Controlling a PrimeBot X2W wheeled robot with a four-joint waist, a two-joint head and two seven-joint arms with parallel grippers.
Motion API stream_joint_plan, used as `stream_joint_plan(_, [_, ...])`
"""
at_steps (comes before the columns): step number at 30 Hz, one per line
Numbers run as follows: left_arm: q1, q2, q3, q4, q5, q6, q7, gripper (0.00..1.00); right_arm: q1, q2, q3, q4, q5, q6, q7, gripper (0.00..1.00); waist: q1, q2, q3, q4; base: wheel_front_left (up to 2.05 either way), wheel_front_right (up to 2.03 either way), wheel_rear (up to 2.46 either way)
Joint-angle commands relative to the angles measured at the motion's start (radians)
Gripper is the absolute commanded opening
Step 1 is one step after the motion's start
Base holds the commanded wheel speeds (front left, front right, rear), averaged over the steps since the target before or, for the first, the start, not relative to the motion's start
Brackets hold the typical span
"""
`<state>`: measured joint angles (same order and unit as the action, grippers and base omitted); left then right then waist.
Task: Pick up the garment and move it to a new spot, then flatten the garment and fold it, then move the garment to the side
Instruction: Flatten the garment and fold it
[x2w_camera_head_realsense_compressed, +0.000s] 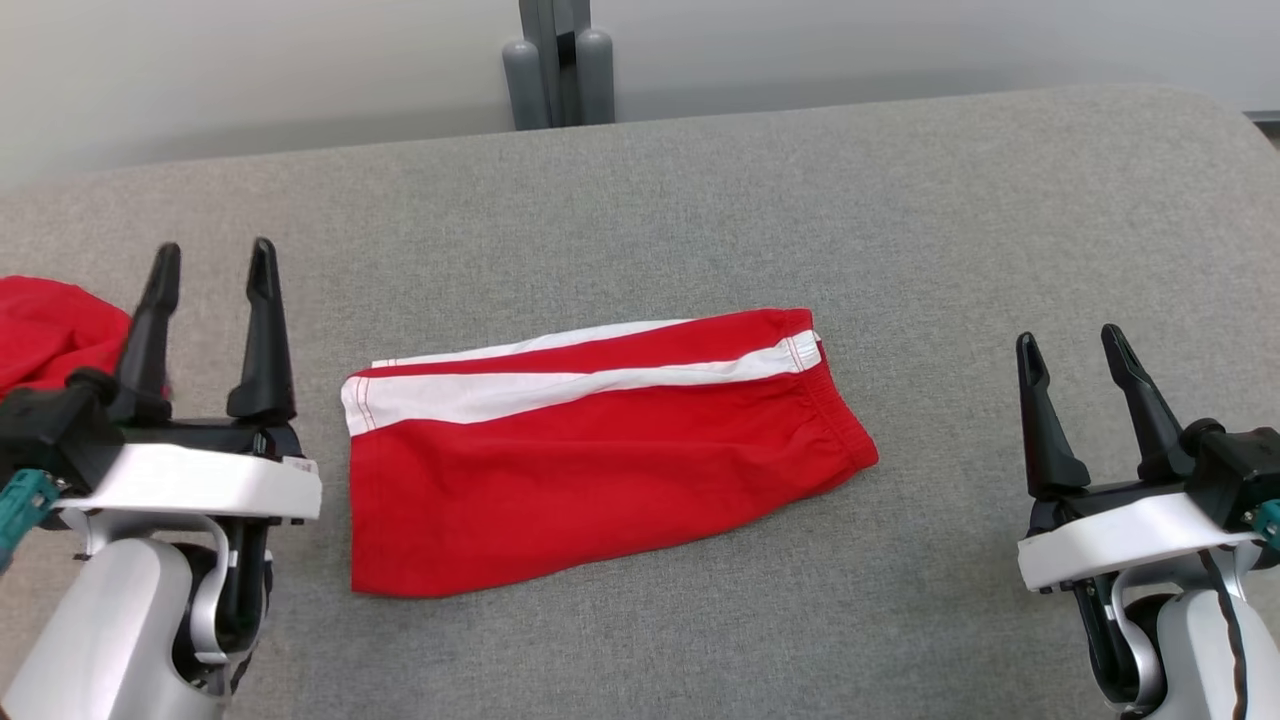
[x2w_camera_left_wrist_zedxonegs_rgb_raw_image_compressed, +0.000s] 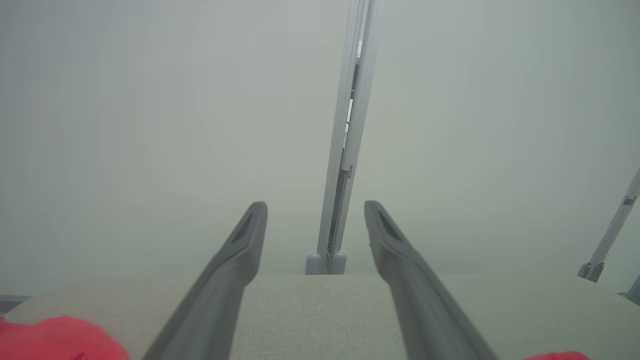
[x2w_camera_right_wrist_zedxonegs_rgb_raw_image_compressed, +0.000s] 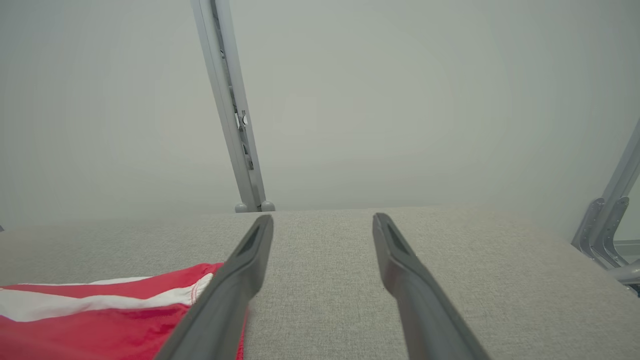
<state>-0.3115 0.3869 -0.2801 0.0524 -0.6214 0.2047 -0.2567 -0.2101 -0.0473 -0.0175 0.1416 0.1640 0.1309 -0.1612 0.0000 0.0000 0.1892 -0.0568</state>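
Left end effector (x2w_camera_head_realsense_compressed: 213, 255) and right end effector (x2w_camera_head_realsense_compressed: 1070, 340) gape empty, flanking flat-folded, white-striped red shorts (x2w_camera_head_realsense_compressed: 600, 470).

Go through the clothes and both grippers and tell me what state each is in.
Red shorts with white side stripes, folded, lying flat on the grey fabric tabletop.
Second red cloth at the left, bunched, partly cut off.
Left gripper, open, empty.
Right gripper, open, empty.
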Motion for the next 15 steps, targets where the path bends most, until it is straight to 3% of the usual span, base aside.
stream_joint_plan(1, [0.000,0.001,0.016,-0.004,0.021,0.000,-0.006,1.00,-0.004,-0.006,-0.003,-0.002,-0.011,0.000,0.002,1.00,0.0000,0.0000,-0.012,0.001,0.00,0.00,0.00])
stream_joint_plan(8, [0.134,-0.031,0.068,-0.018,0.125,0.023,-0.007,1.00,0.035,-0.005,0.002,0.016,-0.011,0.000,0.007,1.00,0.0000,0.0000,-0.062,0.000,0.00,0.00,0.00])
stream_joint_plan(15, [0.250,-0.058,0.096,-0.029,0.172,-0.007,-0.007,1.00,0.091,-0.005,0.003,0.015,-0.034,0.000,0.018,1.00,0.0000,0.0000,-0.101,0.012,0.00,0.00,0.00])
